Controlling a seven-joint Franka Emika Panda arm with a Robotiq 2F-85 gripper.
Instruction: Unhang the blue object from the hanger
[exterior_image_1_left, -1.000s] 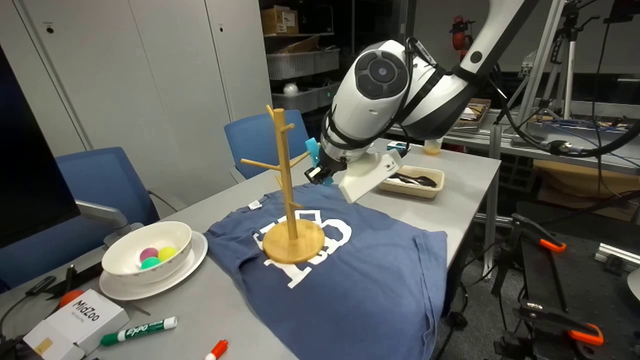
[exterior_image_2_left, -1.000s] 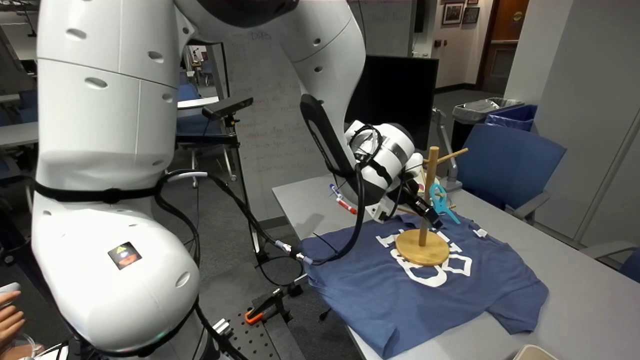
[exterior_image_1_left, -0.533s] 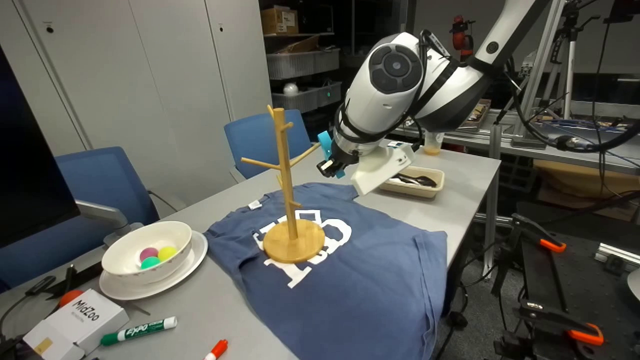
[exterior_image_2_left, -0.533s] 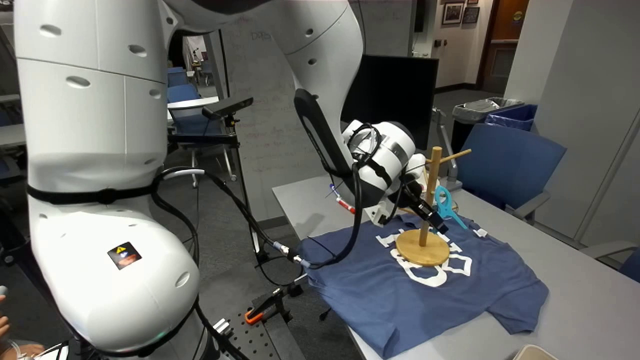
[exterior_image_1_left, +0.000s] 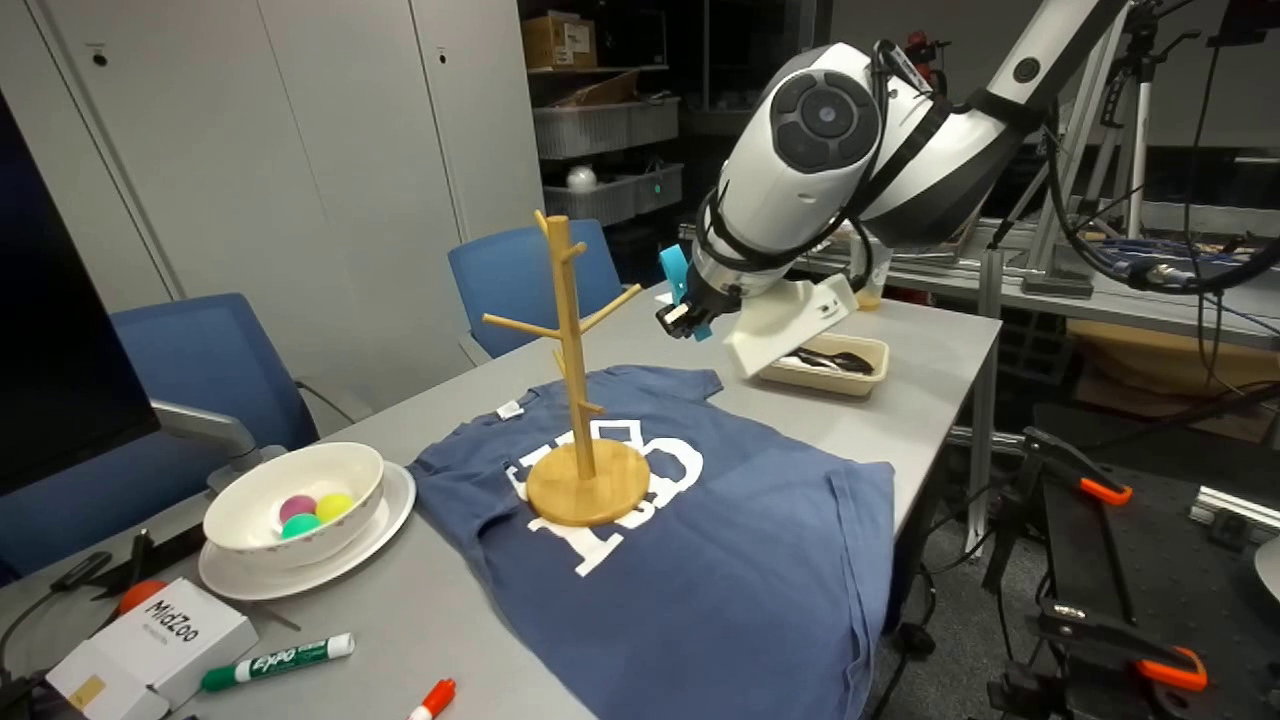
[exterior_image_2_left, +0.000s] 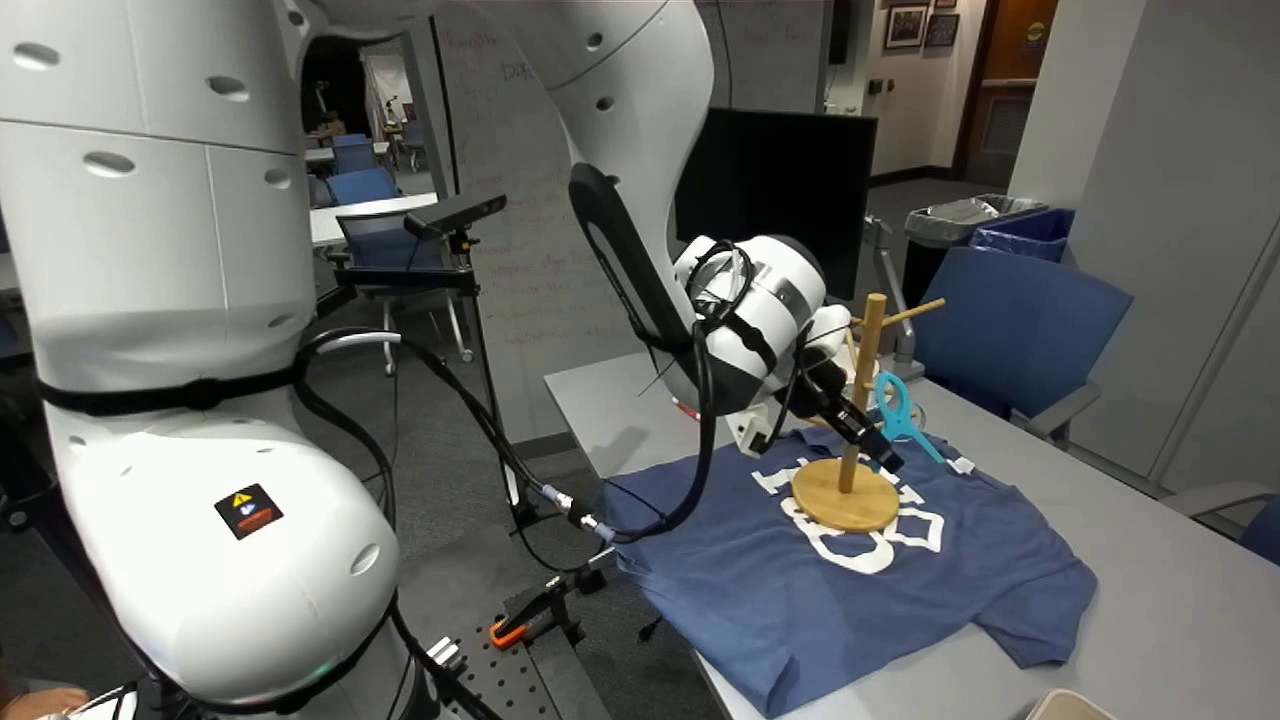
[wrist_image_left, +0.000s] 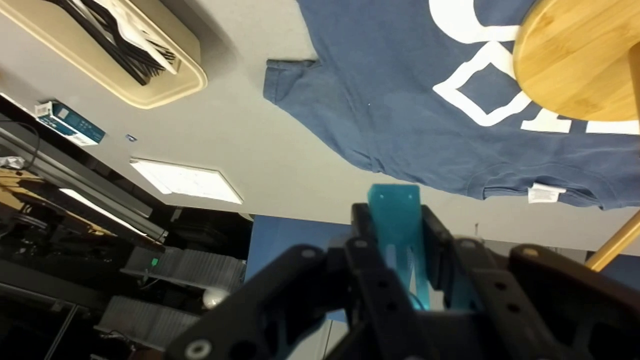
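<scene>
The blue object, a slim light-blue item with a looped end, shows in both exterior views (exterior_image_1_left: 675, 268) (exterior_image_2_left: 897, 405) and in the wrist view (wrist_image_left: 394, 197). My gripper (exterior_image_1_left: 678, 320) is shut on it; in the wrist view the fingers (wrist_image_left: 392, 220) press both its sides. The object is in the air above the table, apart from the pegs. The wooden hanger (exterior_image_1_left: 567, 330) stands upright on its disc base beside the gripper. In an exterior view the gripper stands partly in front of the hanger's pole. The wrist view shows its disc base (wrist_image_left: 575, 65).
A navy T-shirt (exterior_image_1_left: 720, 560) lies flat under the hanger. A beige tray with cutlery (exterior_image_1_left: 870, 385) stands behind the gripper. A bowl (exterior_image_1_left: 240, 540) with balls on a plate, a white box (exterior_image_1_left: 180, 630) and markers lie across the table. Blue chairs (exterior_image_1_left: 520, 275) stand behind.
My gripper, with the blue object in it, has moved away from the hanger and a little up. The gap between object and pegs has grown. The hanger has hardly moved.
</scene>
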